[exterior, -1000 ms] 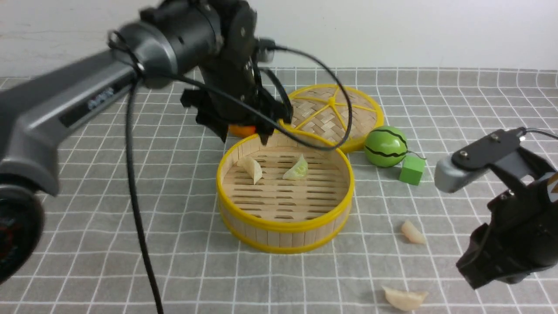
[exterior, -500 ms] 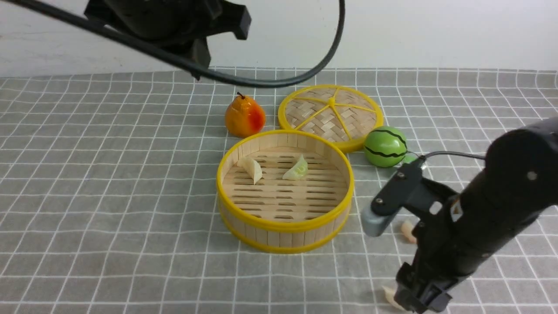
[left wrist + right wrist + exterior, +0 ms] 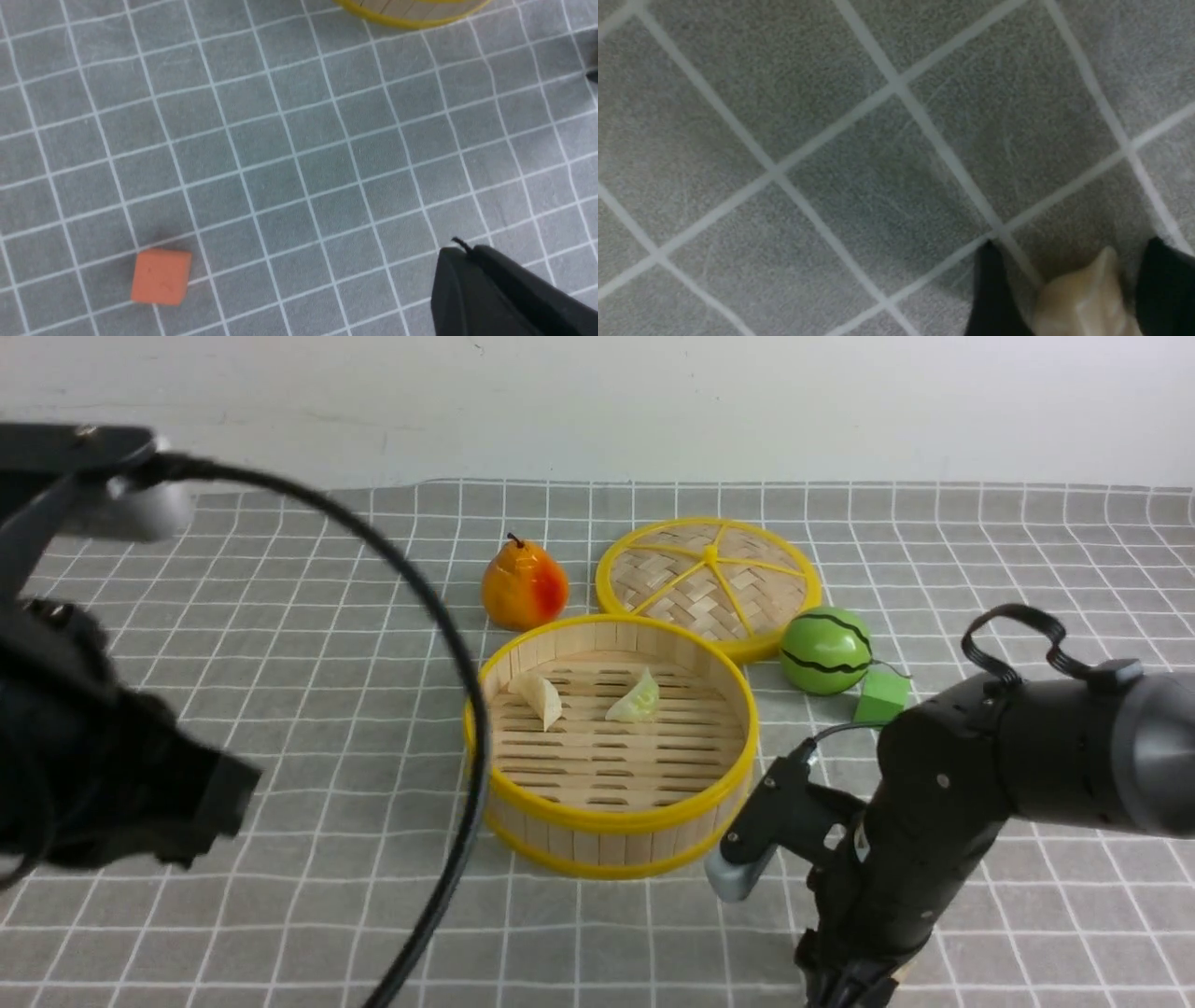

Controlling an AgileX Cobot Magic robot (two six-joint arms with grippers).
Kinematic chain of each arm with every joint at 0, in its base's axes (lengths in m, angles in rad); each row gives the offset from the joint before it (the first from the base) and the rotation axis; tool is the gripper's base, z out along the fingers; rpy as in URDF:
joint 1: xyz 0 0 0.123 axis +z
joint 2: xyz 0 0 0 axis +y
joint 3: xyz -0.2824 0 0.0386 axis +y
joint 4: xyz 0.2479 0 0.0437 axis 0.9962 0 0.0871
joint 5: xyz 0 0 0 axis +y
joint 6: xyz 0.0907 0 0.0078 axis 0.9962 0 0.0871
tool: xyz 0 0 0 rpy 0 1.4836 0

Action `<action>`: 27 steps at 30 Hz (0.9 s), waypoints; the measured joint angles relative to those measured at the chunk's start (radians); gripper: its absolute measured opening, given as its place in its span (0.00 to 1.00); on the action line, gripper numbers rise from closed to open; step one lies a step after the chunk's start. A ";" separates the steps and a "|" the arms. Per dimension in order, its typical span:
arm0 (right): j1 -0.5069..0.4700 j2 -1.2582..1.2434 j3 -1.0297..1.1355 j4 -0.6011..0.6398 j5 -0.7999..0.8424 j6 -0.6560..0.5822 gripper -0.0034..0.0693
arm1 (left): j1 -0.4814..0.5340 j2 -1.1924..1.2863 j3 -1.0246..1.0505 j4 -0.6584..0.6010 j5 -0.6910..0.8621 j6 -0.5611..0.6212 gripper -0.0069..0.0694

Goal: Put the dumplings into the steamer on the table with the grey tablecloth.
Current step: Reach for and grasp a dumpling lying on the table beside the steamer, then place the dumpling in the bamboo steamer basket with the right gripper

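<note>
The steamer (image 3: 611,821) stands mid-table on the grey tablecloth (image 3: 280,644). Inside it lie one off-white dumpling (image 3: 542,700) and the green-tinted dumpling (image 3: 636,698). My right gripper (image 3: 1071,245) is down at the cloth near the front edge. It is open, with its fingers (image 3: 994,289) on either side of an off-white dumpling (image 3: 1085,303) and a gap on each side. In the front view my right arm (image 3: 943,821) hides both dumplings on the cloth. My left gripper (image 3: 460,252) is shut and empty above bare cloth, left of the steamer (image 3: 411,18).
The flat woven lid (image 3: 709,577) lies behind the steamer, with an orange pear (image 3: 523,588) to its left. A green toy watermelon (image 3: 826,651) and a green cube (image 3: 882,698) are to the right. An orange cube (image 3: 161,276) lies on the cloth under my left arm.
My left arm has swung from over the steamer's back rim up and off to the left. My right arm has moved in and down over the nearest dumpling on the cloth.
</note>
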 joint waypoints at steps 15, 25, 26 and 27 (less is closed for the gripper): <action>0.001 -0.081 -0.326 0.106 0.259 0.144 0.34 | 0.000 -0.303 0.070 -0.015 0.002 -0.044 0.07; 0.047 0.158 -0.697 0.267 0.204 0.155 0.29 | 0.000 -0.306 0.070 -0.015 0.001 -0.046 0.07; 0.052 0.188 -0.719 0.255 0.201 0.163 0.30 | 0.000 -0.306 0.070 -0.015 0.001 -0.046 0.07; 0.059 0.210 -0.740 0.247 0.201 0.170 0.30 | 0.000 -0.306 0.070 -0.015 0.002 -0.046 0.07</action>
